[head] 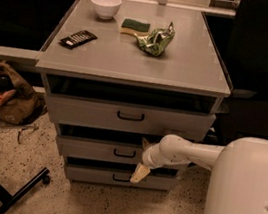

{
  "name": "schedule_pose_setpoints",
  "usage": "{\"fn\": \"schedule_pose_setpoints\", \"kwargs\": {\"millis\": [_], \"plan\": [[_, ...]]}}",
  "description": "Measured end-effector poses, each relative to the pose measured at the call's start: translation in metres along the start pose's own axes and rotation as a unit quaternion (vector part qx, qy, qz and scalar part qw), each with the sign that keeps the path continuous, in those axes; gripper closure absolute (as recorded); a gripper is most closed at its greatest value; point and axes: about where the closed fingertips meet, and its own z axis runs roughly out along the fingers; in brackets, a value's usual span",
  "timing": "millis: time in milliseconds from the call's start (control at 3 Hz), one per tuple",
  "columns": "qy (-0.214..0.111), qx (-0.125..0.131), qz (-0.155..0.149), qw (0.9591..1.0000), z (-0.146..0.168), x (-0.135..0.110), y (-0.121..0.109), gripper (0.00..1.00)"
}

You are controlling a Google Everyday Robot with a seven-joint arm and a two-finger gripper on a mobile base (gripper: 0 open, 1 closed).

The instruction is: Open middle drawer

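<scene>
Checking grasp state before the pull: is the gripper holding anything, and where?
Cannot tell. The gripper is at the middle drawer front, right of its black handle, which it is not holding.

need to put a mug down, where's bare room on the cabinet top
The front half of the cabinet top is bare, from the remote across to the right edge, as is the right side beyond the green bag. The back is crowded: bowl, sponge, bag. The gripper sits low by the middle drawer.

Office-like room, drawer cabinet (131, 63), terrazzo floor (98, 204); gripper (142, 160) at middle drawer (92, 149)
</scene>
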Motion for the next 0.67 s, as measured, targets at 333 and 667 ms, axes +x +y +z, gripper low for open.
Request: {"fn": "schedule_pose_setpoints", "kwargs": {"millis": [333, 667], "plan": [[0.007, -0.017, 0.003, 0.9998, -0.023, 0.006, 0.022, 0.0], [0.024, -0.027, 0.022, 0.9991, -0.057, 0.021, 0.054, 0.0]]}}
